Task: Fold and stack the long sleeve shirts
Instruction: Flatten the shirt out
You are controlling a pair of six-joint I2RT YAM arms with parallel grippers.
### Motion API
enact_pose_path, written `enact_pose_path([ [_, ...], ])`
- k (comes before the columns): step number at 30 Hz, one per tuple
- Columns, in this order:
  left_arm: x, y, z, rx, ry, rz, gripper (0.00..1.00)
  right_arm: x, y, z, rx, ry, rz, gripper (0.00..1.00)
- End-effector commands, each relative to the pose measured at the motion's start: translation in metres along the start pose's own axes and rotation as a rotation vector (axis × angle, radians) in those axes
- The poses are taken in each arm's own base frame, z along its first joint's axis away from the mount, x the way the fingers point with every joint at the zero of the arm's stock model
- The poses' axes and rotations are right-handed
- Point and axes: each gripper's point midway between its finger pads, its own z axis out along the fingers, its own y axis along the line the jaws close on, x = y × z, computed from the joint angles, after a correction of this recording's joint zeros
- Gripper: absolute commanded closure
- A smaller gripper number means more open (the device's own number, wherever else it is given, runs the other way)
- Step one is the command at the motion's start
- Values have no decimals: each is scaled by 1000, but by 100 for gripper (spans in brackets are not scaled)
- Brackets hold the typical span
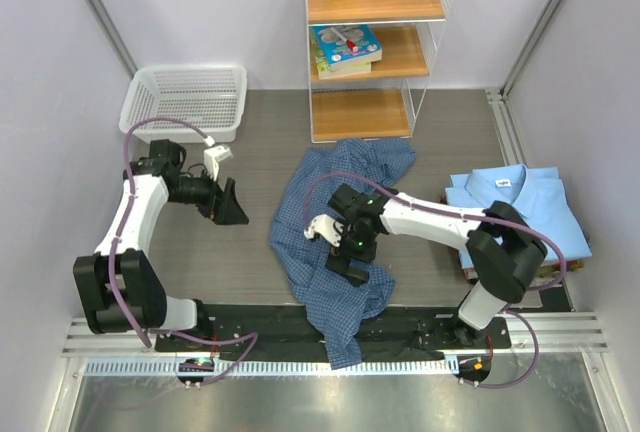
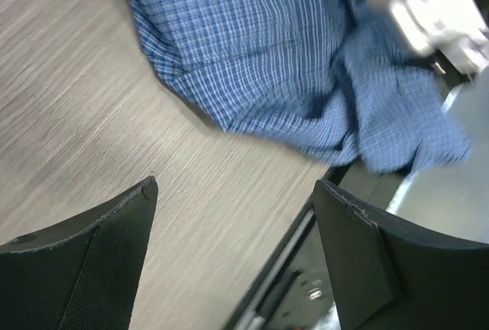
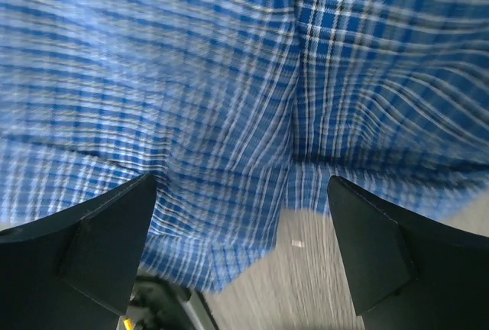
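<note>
Cloth first: the checked shirt [image 1: 340, 187] lies crumpled and unfolded in the middle of the worktop [image 1: 250, 257]. Its near end spills over the worktop's edge onto the black base strip [image 1: 270, 324]. The light blue shirt [image 1: 530, 207] sits folded at the right side, collar toward the far wall with its white label showing. It is apart from the checked one, with bare worktop between them.

Your right fingers [image 1: 347, 264] hang over the middle of the checked shirt, the arm reaching in from the right. In the right wrist view the two fingers are spread wide, with nothing pinched between them. The blue plaid fills the space beyond them, with a slip of worktop below its hem. That view is blurred, so you cannot tell whether the tips touch the cloth.

Your left fingers [image 1: 230, 208] are over bare worktop to the left of the checked shirt, near it but not on it. The left wrist view shows them parted and empty, pointing toward the shirt's edge.

A white mesh basket [image 1: 185, 100] stands at the far left corner. A wooden shelf [image 1: 362, 112] stands at the far middle, just beyond the checked shirt.
</note>
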Motion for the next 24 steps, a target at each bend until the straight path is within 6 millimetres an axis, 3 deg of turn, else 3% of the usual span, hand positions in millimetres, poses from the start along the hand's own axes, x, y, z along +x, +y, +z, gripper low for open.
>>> enact_pose_path([
  [1,29,-26,3,72,63,298,18,7,-19,20,115,33,19,12],
  [2,34,-30,6,80,74,343,19,12,-21,22,125,53,27,27],
  [3,46,-25,10,53,108,382,20,13,-23,22,133,62,35,50],
  [4,51,-34,20,76,144,445,23,11,-24,17,145,52,32,88],
  [5,56,-34,23,71,157,473,24,4,-31,7,168,23,35,99],
  [6,56,-32,26,63,157,524,25,1,-33,-6,177,0,29,99],
  [8,58,-37,31,69,144,570,29,-25,-49,-62,237,-158,32,99],
  [10,53,-39,34,73,120,605,31,-39,-60,-108,291,-262,15,99],
  [11,53,-45,38,96,127,625,31,-62,-64,-155,362,-370,-24,99],
  [12,53,-47,39,102,128,630,32,-63,-69,-177,400,-389,-34,99],
  [13,46,-48,44,90,110,626,32,-83,-70,-218,458,-472,-64,99],
  [15,42,-55,52,91,85,642,33,-95,-69,-253,509,-527,-78,99],
  [16,31,-55,56,74,44,671,34,-109,-67,-284,555,-592,-89,99],
  [18,28,-66,63,82,21,661,34,-124,-72,-305,591,-641,-84,99],
  [19,25,-69,65,86,10,658,34,-135,-71,-331,634,-699,-78,99],
  [24,-12,-72,76,41,-116,566,34,-160,-85,-377,758,-793,-80,99],
])
